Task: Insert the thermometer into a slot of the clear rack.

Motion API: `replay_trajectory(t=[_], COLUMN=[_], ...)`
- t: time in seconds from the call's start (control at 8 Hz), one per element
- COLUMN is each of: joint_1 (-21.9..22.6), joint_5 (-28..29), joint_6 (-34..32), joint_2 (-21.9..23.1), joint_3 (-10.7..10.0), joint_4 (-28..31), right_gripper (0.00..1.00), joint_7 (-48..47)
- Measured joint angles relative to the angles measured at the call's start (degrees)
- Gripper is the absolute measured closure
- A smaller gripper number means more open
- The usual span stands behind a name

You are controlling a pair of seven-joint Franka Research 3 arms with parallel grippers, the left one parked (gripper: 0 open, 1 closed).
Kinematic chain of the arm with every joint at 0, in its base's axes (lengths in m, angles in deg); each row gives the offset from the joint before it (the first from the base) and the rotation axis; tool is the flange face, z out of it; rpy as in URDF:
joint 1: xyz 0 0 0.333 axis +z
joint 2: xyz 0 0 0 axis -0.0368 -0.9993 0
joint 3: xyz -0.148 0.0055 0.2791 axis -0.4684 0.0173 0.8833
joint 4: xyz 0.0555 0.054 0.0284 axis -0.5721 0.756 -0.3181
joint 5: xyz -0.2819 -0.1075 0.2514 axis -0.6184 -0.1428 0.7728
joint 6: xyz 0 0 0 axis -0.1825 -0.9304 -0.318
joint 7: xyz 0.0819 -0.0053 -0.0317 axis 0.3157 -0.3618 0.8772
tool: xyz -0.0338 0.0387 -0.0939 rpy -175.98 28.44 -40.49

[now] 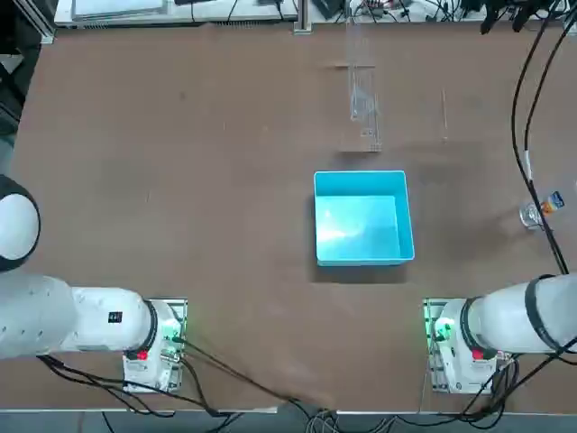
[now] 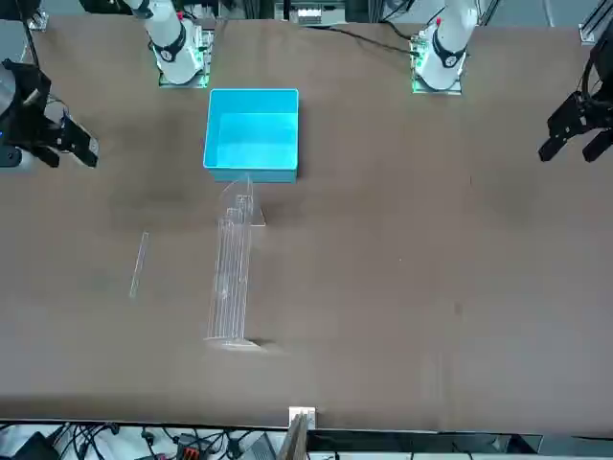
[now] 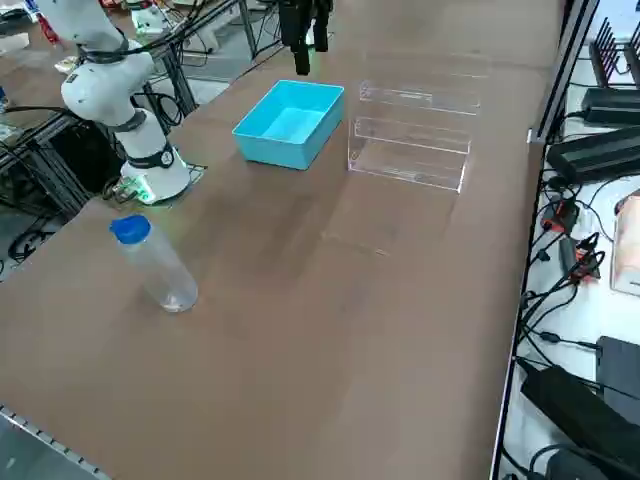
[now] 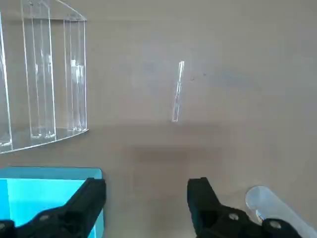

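The right pincer (image 4: 146, 198) is hovering open and empty above the desk (image 4: 237, 99), while the thermometer (image 4: 177, 91), lying flat beside the clear rack (image 4: 44, 74), is looking light, slick and brittle, likely best pinched gently at mid-length.

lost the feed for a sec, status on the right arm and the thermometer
Right pincer open, empty, raised above the table. Thermometer flat on the table, beside the clear rack, not slotted. Nothing between pincer and thermometer.
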State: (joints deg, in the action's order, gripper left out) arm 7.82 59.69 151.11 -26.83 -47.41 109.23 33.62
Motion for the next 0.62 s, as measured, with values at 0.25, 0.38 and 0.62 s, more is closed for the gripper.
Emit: replay_trajectory(t=[0.25,0.38,0.62], joint_1=[0.0,0.0,0.0], joint_5=[0.0,0.0,0.0], joint_6=[0.0,0.0,0.0], joint_2=[0.0,0.0,0.0], joint_3=[0.0,0.0,0.0], joint_4=[0.0,0.0,0.0], right_gripper=[0.0,0.0,0.0], joint_7=[0.0,0.0,0.0])
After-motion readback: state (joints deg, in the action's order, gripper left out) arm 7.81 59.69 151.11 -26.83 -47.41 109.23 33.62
